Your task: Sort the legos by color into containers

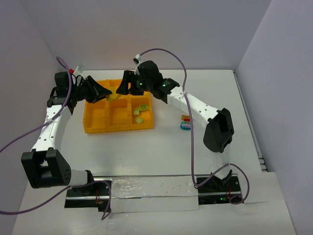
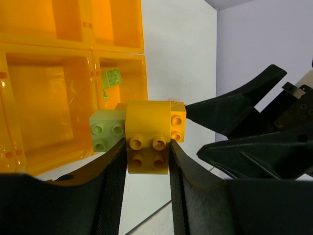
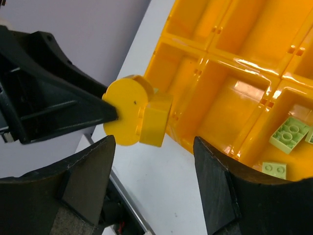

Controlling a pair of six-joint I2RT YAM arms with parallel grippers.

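L tool (image 2: pixel 146 156) clamped, R tool (image 3: pixel 152 147) spread

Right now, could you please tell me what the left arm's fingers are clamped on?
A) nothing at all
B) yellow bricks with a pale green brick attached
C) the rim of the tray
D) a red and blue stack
B: in the left wrist view the left fingers press on both sides of the yellow bricks, with the pale green brick stuck to their side, while the red and blue stack lies apart from them.
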